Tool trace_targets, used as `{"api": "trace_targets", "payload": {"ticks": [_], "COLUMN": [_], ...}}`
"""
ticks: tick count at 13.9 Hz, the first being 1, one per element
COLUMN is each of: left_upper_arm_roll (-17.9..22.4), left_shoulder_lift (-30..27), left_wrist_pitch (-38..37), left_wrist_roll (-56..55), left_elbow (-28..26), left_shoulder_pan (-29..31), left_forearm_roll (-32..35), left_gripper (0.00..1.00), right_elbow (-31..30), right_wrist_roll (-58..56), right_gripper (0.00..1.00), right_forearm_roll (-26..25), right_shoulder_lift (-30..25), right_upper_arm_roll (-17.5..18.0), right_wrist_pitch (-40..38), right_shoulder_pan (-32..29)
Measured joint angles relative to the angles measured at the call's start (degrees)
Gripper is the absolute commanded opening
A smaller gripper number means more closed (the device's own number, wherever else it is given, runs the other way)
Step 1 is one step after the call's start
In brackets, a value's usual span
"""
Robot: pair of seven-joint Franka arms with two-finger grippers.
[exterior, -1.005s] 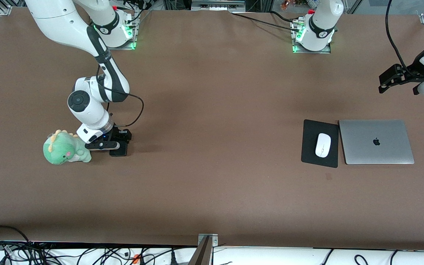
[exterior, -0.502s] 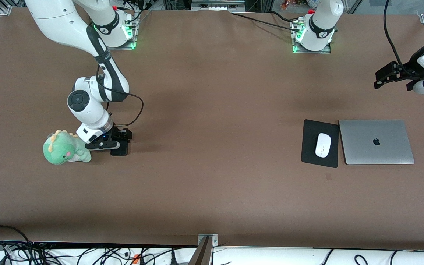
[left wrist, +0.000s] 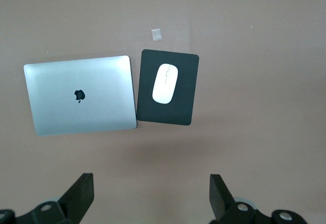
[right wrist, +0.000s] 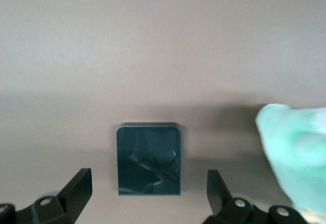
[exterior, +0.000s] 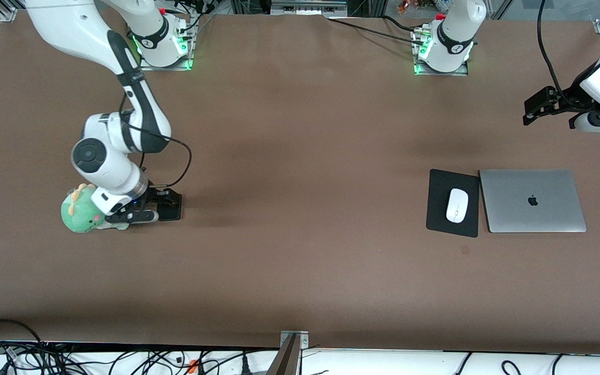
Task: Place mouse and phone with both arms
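Phone (exterior: pixel 170 207) lies flat on the bench (exterior: pixel 300 271) toward the right arm's end, just beside a green plush dinosaur (exterior: pixel 78 214). In the right wrist view the phone (right wrist: pixel 148 159) is a dark, glossy, rounded-corner slab, w/ the plush (right wrist: pixel 298 160) a blurred green shape beside it.

Right tool (exterior: pixel 146 204) is low over the bench between phone and plush, w/ its white wrist over the plush. Right wrist view: right tool (right wrist: pixel 148 196) released, fingers (right wrist: pixel 76 187) spread wide either side of the phone, not touching it; phone sits in the gap w/ bare bench on each side.

Mouse (exterior: pixel 456 205) rests on a black mouse pad (exterior: pixel 440 185) toward the left arm's end, well apart from the phone. Closed silver laptop (exterior: pixel 532 201) lies just beside the pad, nearer the bench end. Left wrist view shows mouse (left wrist: pixel 165 83), pad (left wrist: pixel 189 91) and laptop (left wrist: pixel 80 94) from above, plus a small pale square mark (left wrist: pixel 157 34) on the bench near the pad.

Left tool (exterior: pixel 534 108) hangs up in the air over bare bench near that end, left arm waiting. Left tool (left wrist: pixel 153 196) also released: fingers (left wrist: pixel 81 193) spread wide, nothing between them.
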Motion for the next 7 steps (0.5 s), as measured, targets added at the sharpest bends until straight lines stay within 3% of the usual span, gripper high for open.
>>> {"api": "trace_targets", "payload": {"ticks": [4, 7], "left_upper_arm_roll": [-0.18, -0.18], "left_shoulder_lift": [-0.03, -0.04], "left_wrist_pitch": [0.0, -0.03], "left_wrist_roll": [0.0, 0.0], "left_elbow": [0.0, 0.0], "left_shoulder_pan": [0.0, 0.01], "left_forearm_roll": [0.0, 0.0], "left_gripper": [1.0, 1.0], "right_elbow": [10.26, 14.32], "right_wrist_roll": [-0.16, -1.19], "right_gripper": [1.0, 1.0], "right_forearm_roll": [0.0, 0.0], "right_shoulder_lift": [-3.09, -7.08], "right_upper_arm_roll": [-0.56, -2.85], "right_wrist_pitch": [-14.56, -24.0], "right_shoulder_pan": [-2.13, -2.69]}}
